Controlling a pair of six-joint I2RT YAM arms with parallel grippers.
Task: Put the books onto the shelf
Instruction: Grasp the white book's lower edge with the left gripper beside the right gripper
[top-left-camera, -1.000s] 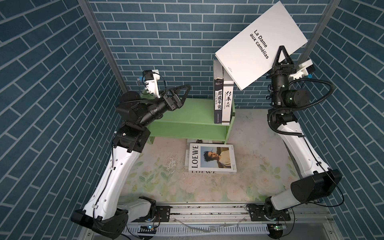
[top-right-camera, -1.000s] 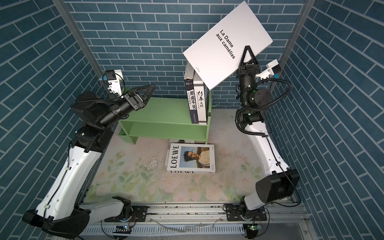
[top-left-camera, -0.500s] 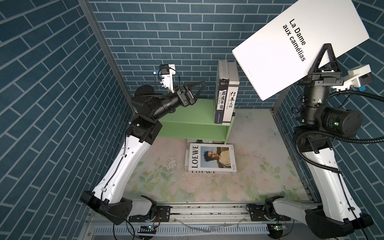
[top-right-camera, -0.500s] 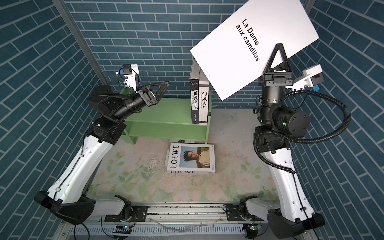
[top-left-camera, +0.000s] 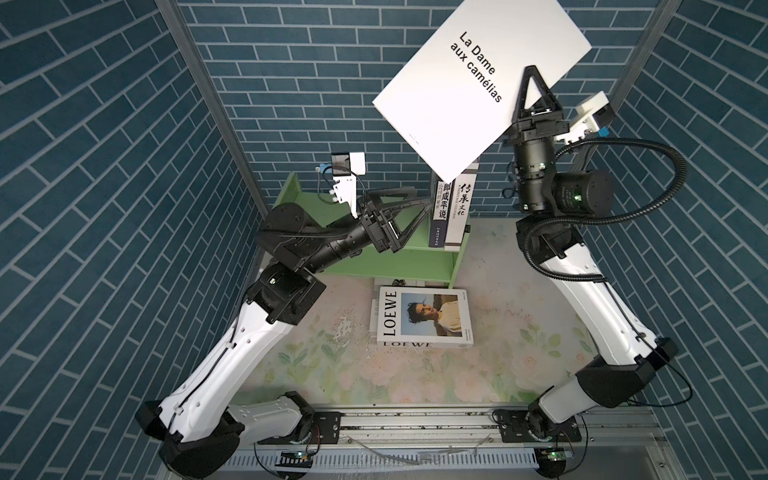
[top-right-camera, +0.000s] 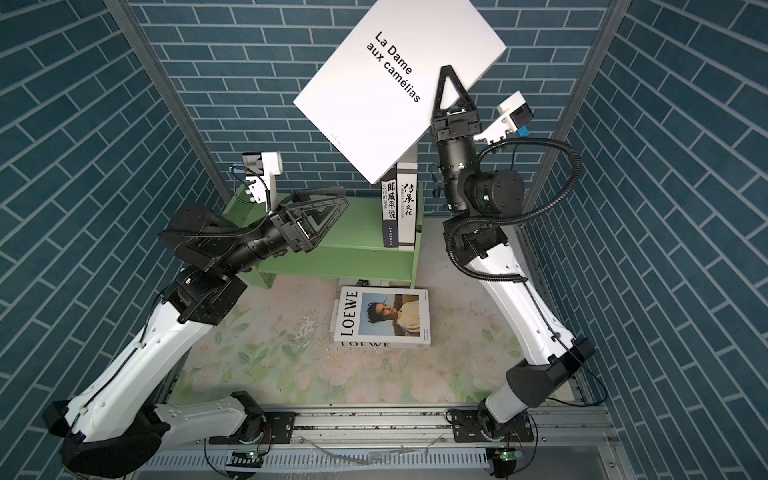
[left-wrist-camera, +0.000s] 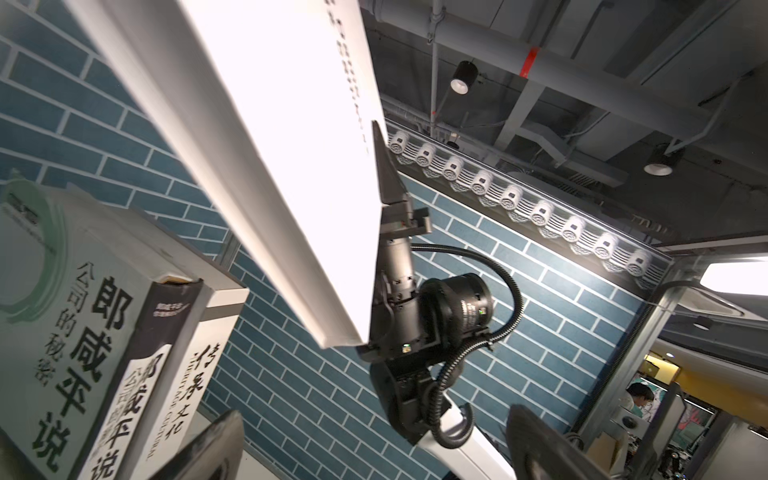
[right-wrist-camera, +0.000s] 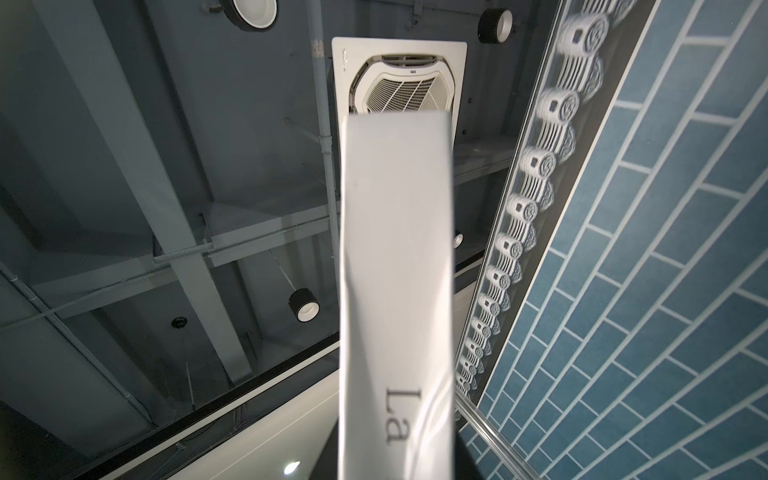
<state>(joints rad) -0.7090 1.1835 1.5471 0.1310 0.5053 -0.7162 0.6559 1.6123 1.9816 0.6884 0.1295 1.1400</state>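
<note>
- The right gripper (top-left-camera: 533, 85) is clamped on the right edge of the white book (top-left-camera: 465, 83), holding it tilted high above the right end of the green shelf (top-left-camera: 395, 259).
- The left gripper (top-left-camera: 422, 197) is spread wide and empty over the shelf, just left of two upright books (top-left-camera: 451, 208).
- The LOEWE book (top-left-camera: 422, 318) lies flat on the table (top-left-camera: 316, 365), on the near side of the shelf.

Blue brick walls (top-left-camera: 104, 166) enclosing floral tabletop (top-left-camera: 332, 374); ceiling vent (right-wrist-camera: 399, 83), pipes (left-wrist-camera: 478, 37) and spotlight (left-wrist-camera: 462, 78) showing overhead; person (left-wrist-camera: 640, 395) appearing in far background.
</note>
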